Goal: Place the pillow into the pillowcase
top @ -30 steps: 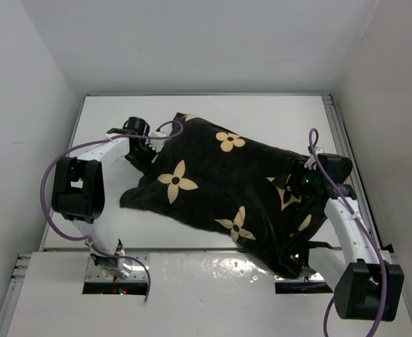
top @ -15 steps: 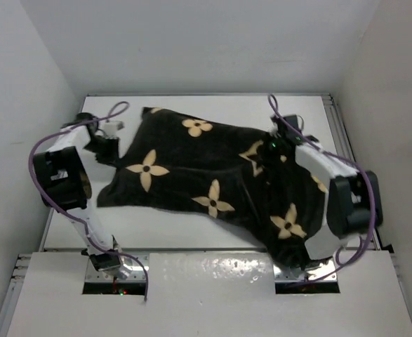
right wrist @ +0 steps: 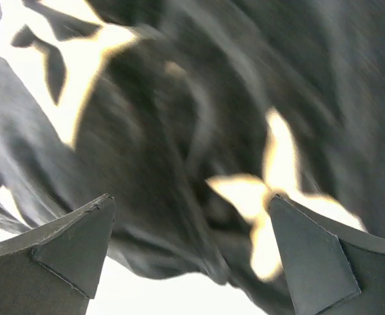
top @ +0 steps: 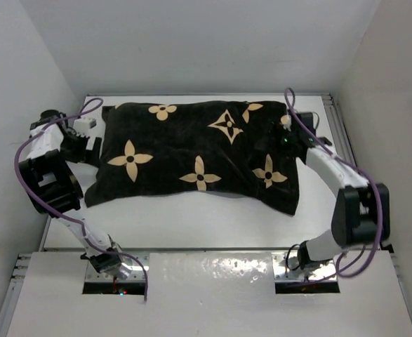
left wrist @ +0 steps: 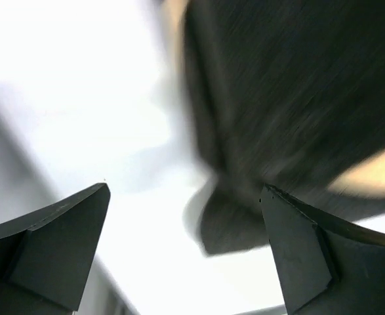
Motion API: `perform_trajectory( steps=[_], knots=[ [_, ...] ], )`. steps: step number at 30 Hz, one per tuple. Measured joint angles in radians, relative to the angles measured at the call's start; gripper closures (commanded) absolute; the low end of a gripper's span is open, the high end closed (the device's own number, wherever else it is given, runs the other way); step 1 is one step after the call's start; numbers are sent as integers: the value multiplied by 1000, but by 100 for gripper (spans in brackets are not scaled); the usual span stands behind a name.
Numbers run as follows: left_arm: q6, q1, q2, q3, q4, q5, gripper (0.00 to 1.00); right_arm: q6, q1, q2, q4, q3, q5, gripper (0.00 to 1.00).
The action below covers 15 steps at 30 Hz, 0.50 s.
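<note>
Broadly, the pillowcase (top: 198,158) lay spread across the upper middle of the top view, long side running left to right and looking flat. No white fabric or yellow trim showed anywhere, and none of the three views gave any sign of a pillow inside.

Left gripper (top: 86,137) sat at the case's left edge. In its wrist view its fingers stood apart, with only a blurred dark corner of fabric beyond them and nothing clamped. Right gripper (top: 279,133) hung over the upper right part of the case. Its fingers (right wrist: 67,249) also stood apart, above rumpled cloth and not pinching it. That placement read as each arm working one end to square the case, or letting go of it.

Edges: the top edge ran close to the table's far rim, and the left edge sat near the side rim, so you had little room there. Lower right corner drooped toward frame bottom. The table (top: 191,225) showed a bare strip below the case, the best room for moving.
</note>
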<state>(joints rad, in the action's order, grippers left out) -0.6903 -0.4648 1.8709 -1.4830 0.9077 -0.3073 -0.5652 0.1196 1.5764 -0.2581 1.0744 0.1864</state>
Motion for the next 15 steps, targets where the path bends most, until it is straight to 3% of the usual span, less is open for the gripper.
perform_trajectory(
  steps=[3,8,11,15],
  knots=[
    [-104,-63,-66,66,44,72,0,-27,-72,-152,-36,-155,-31,1],
    [-237,-116,-249,360,111,191,0,-87,-221,-330,-21,-418,-113,1],
    [-246,-111,-257,461,109,189,0,-103,-243,-332,-24,-524,-116,2],
    [-195,-119,-203,460,49,166,0,-118,-241,-287,15,-580,-76,9]
  ],
)
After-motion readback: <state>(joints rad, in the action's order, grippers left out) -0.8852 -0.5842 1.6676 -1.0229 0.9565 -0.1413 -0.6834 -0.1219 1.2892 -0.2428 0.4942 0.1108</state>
